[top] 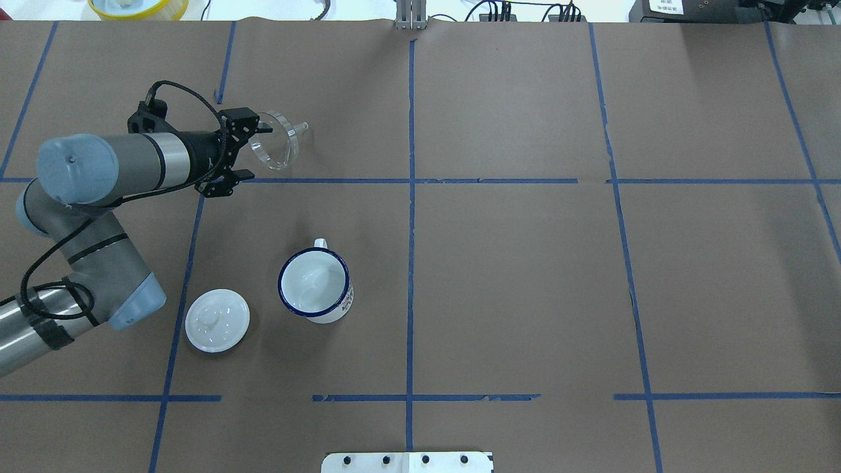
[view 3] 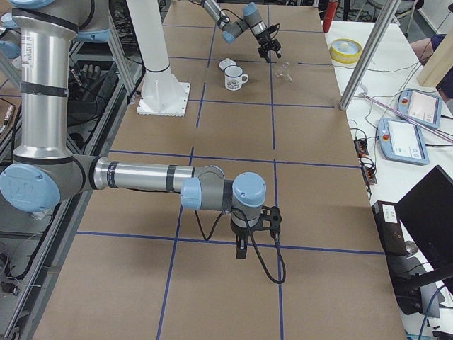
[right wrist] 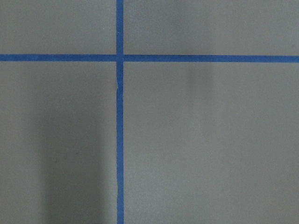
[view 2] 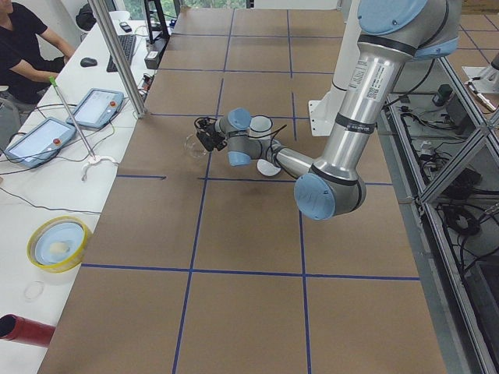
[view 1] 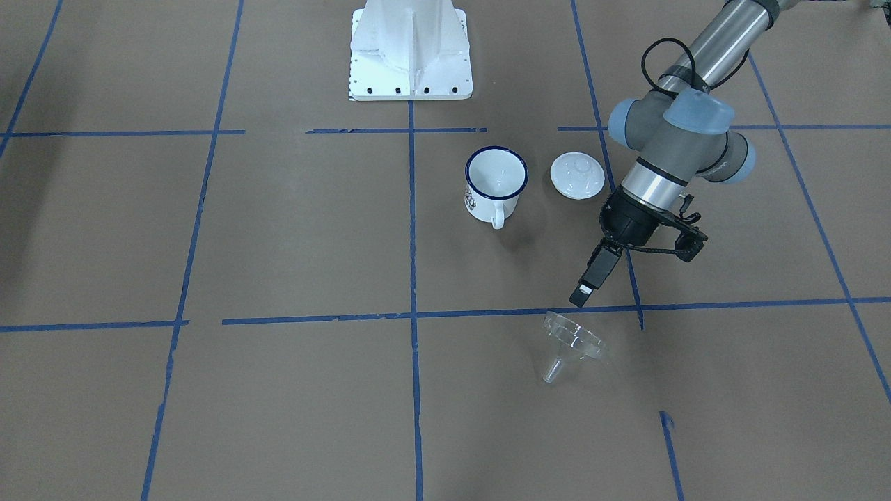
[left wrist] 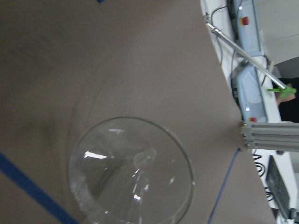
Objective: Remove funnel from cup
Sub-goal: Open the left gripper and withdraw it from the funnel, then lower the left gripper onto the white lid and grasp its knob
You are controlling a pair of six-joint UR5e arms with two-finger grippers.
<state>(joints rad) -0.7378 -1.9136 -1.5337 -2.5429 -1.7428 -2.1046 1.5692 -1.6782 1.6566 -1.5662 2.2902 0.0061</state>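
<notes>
The clear plastic funnel (view 1: 572,344) lies on its side on the brown table, spout pointing away from the robot; it also shows in the overhead view (top: 277,139) and fills the lower left wrist view (left wrist: 131,172). The white cup (view 1: 494,182) with the dark blue rim stands upright and empty (top: 315,284), well apart from the funnel. My left gripper (top: 253,152) is open, just behind the funnel's wide rim and slightly above it (view 1: 583,292), holding nothing. My right gripper (view 3: 241,248) hangs over bare table far away; it is open.
A white round knobbed lid (view 1: 576,175) lies beside the cup, under my left arm (top: 217,320). The robot's white base (view 1: 411,52) stands at the table's near edge. Blue tape lines cross the table. Operator desks with tablets (view 2: 47,136) lie beyond the far edge.
</notes>
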